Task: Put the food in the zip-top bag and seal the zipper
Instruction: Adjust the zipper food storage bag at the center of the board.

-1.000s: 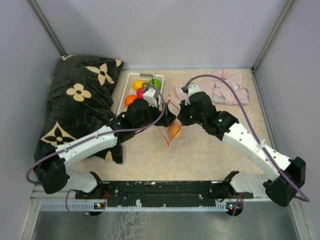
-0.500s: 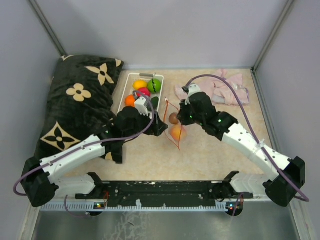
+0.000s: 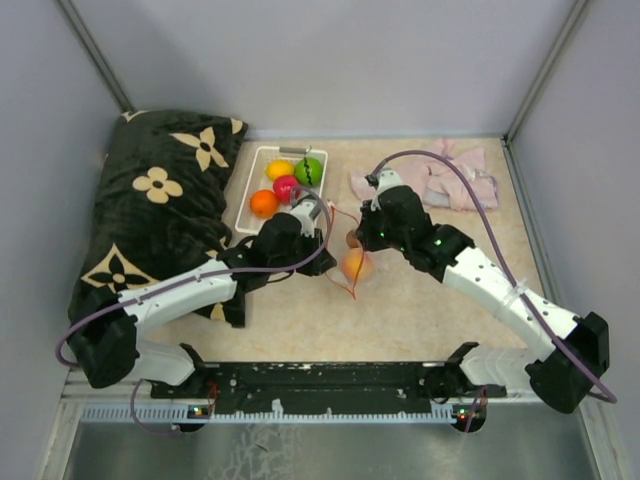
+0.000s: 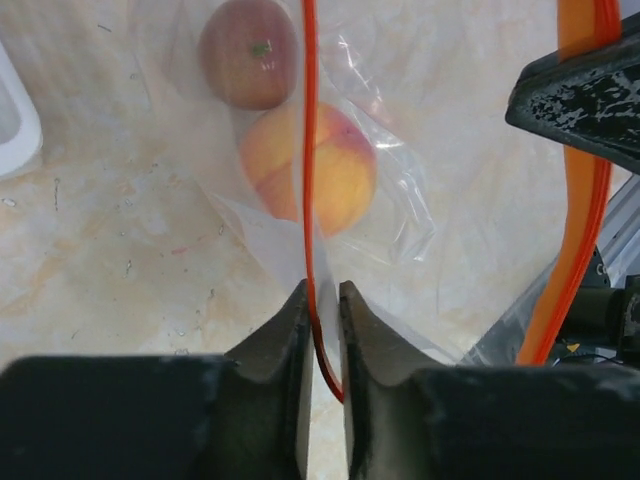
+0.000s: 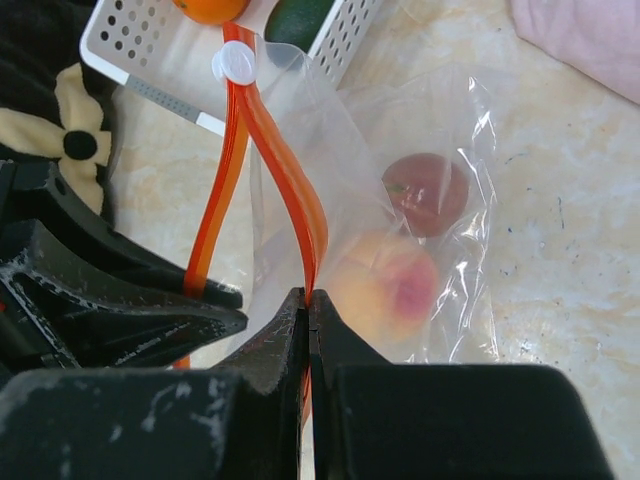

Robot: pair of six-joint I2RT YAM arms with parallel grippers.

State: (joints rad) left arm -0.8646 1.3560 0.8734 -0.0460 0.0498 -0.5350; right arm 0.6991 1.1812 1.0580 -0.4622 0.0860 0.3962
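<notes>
The zip-top bag [image 3: 352, 252] lies on the table between my two grippers, its mouth held apart. Inside it sit a peach fruit [image 4: 345, 170] [image 5: 385, 285] and a brown fruit [image 4: 248, 52] [image 5: 425, 192]. My left gripper [image 4: 320, 290] [image 3: 327, 262] has its jaws drawn in on one red-orange strip of the zipper [image 4: 309, 150]. My right gripper [image 5: 308, 295] [image 3: 363, 237] is shut on the other strip [image 5: 290, 170], below the white slider [image 5: 234, 65]. More food lies in the white basket [image 3: 243, 205]: orange [image 3: 264, 203], red [image 3: 286, 187], green [image 3: 308, 170], yellow [image 3: 278, 168].
A black flowered pillow [image 3: 160, 210] fills the table's left side, against the basket. A pink cloth [image 3: 450, 180] lies at the back right. Grey walls close in the table on three sides.
The left gripper drew back from the bag's mouth, came in again at the near strip and closed from wide open onto it. The brown fruit now lies in the bag. The right gripper held still.
</notes>
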